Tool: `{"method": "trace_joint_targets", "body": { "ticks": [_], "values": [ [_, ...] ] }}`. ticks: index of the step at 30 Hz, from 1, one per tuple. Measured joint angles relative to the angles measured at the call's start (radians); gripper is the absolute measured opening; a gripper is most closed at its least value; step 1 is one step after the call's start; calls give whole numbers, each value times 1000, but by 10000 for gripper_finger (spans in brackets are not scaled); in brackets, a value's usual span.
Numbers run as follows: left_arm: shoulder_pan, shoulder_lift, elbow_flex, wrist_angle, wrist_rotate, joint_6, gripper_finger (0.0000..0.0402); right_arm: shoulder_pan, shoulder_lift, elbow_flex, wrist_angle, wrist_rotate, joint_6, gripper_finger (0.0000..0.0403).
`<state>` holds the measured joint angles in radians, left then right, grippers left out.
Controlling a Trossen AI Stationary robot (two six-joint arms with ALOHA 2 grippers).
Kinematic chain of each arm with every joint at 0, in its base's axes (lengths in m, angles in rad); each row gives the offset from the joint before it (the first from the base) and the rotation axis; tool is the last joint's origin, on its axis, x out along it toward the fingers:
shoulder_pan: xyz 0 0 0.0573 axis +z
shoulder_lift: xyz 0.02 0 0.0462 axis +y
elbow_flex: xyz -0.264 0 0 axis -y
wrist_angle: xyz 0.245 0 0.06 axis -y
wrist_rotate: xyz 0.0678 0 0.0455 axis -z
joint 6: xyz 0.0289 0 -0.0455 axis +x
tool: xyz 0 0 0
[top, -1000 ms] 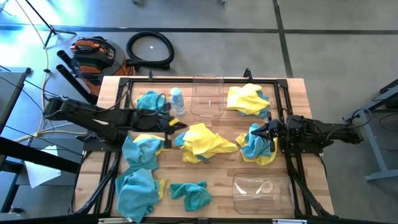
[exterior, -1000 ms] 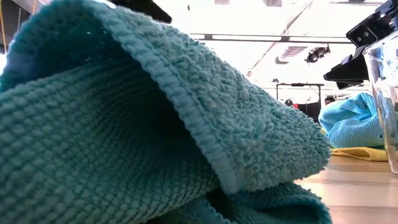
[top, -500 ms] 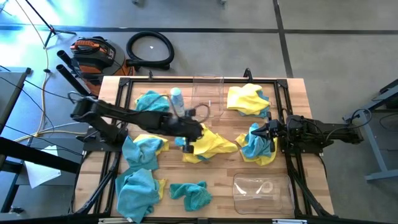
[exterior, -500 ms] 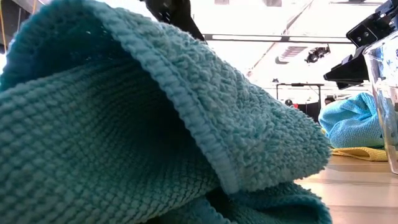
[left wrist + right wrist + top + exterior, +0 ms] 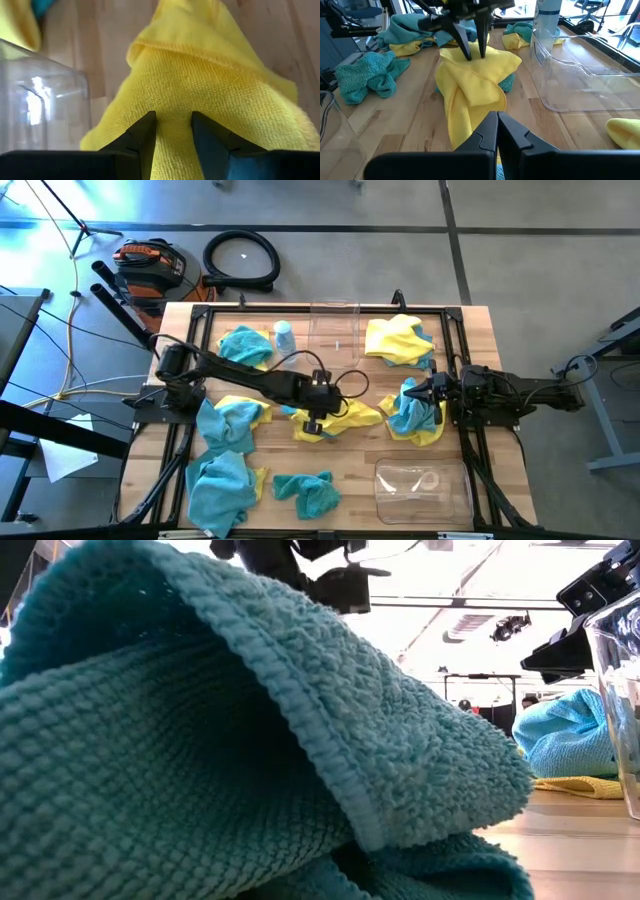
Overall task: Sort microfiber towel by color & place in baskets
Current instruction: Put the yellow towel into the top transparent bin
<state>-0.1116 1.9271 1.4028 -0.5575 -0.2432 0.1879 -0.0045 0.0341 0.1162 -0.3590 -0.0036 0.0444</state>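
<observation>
- Left gripper stands over the yellow towel mid-worktop, fingers narrowly apart, tips above the cloth.
- Right gripper, closed and empty, waits by the worktop's right edge.
- A teal towel blocks most of the low view; the right wrist view shows the near basket.

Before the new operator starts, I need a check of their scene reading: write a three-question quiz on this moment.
1. True or false: the left gripper is above the central yellow towel.
2. Which stands beside the far basket? A) bottle B) mug C) sponge
3. Fill in: the near basket holds ___ towels.

Key: 1 true; 2 A; 3 no.
</observation>
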Motion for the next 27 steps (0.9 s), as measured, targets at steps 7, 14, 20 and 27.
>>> {"method": "trace_joint_targets", "body": {
  "ticks": [7,14,20,27],
  "values": [
    [0,29,0,-12,-1,-1,26,0,-1,0,-3,0,0,0],
    [-1,-8,0,-39,-112,6,2,0,-1,0,-3,0,0,0],
    [6,-156,0,-50,-161,-11,1,0,-1,0,-3,0,0,0],
    [39,-335,0,8,-259,-17,0,0,-2,0,-4,0,0,0]
  ]
}}
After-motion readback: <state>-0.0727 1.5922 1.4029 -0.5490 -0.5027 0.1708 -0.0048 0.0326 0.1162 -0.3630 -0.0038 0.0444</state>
